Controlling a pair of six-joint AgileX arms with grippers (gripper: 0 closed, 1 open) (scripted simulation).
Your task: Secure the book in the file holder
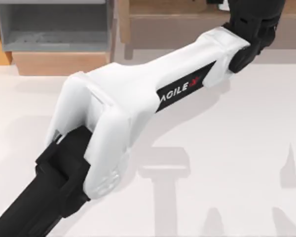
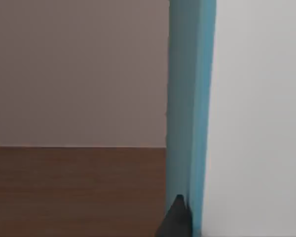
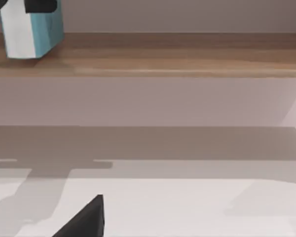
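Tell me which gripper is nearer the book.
Left. The left gripper is right at the book, jaws closed on it above the wooden shelf. The right gripper sits low over the table, well away from the book.

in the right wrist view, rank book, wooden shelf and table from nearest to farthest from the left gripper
1. book: held in the left gripper.
2. long wooden shelf: just beneath the book.
3. table: down below shelf level, farthest.

The file holder (image 1: 54, 29) sits at the table's (image 1: 246, 148) back left, the wooden shelf (image 1: 187, 24) right of it
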